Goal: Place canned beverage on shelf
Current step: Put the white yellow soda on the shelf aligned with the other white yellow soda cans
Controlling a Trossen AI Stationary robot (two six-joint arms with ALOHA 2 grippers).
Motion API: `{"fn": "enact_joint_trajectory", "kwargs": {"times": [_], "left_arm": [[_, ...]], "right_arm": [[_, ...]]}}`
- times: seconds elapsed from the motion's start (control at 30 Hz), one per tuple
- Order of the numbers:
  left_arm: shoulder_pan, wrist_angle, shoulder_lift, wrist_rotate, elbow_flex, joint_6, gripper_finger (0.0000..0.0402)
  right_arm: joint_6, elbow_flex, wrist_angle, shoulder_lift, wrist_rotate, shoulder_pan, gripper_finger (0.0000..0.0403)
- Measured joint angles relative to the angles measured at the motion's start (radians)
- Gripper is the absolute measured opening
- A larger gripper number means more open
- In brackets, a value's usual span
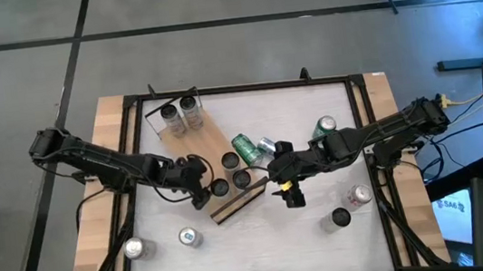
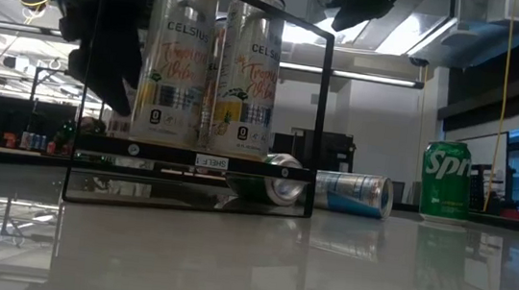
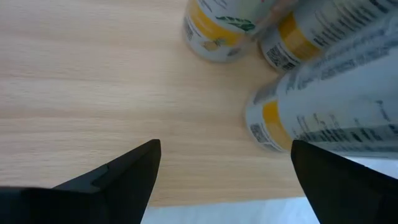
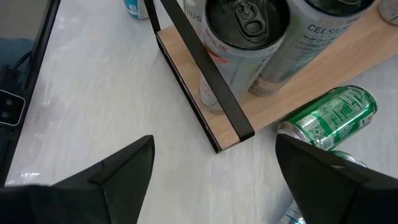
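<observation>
High view: the long light-wood shelf with dark edges [image 1: 211, 162] lies diagonally on the white worktop [image 1: 262, 233]. Two pale cans [image 1: 179, 115] stand at its far end and three dark-topped cans [image 1: 231, 170] at its near end, leaving the middle of the board bare. The left gripper [image 1: 198, 182] hangs over the shelf beside the dark-topped trio, jaws wide, holding nothing. The right gripper [image 1: 289, 186] hovers just off the shelf's near end, jaws wide, empty. A green can lying on its side [image 1: 246, 147] touches the shelf's long edge, with a silver can on its far side; more cans stand well apart from the shelf toward the worktop's corners.

Low view: two tall Celsius cans [image 2: 212, 63] stand upright behind the shelf's lip; a green Sprite can [image 2: 445, 180] is upright, away from the shelf.

Left wrist view: bare wood between the wide jaws, with white-and-yellow cans [image 3: 217, 28] just ahead.

Right wrist view: the shelf's dark rim [image 4: 205, 68] sits between open jaws, with the green can close by. Fallen cans crowd that edge; I'd judge the approach tight there.
</observation>
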Motion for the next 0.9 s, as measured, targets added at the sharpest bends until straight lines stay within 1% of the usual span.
{"fn": "enact_joint_trajectory", "kwargs": {"times": [0.33, 0.63, 0.77, 0.9], "left_arm": [[0.043, 0.001, 0.000, -0.083, 0.001, 0.005, 0.0349], [0.059, 0.052, -0.001, -0.082, 0.001, 0.032, 0.0350], [0.059, 0.049, -0.002, -0.058, 0.001, 0.034, 0.0350], [0.059, 0.003, -0.026, -0.031, 0.001, 0.034, 0.0350]], "right_arm": [[0.000, 0.000, 0.000, 0.000, 0.000, 0.000, 0.0331], [0.000, 0.000, 0.000, 0.000, 0.000, 0.000, 0.0331], [0.000, 0.000, 0.000, 0.000, 0.000, 0.000, 0.0331], [-0.017, 0.000, 0.017, 0.000, 0.000, 0.000, 0.0331]]}}
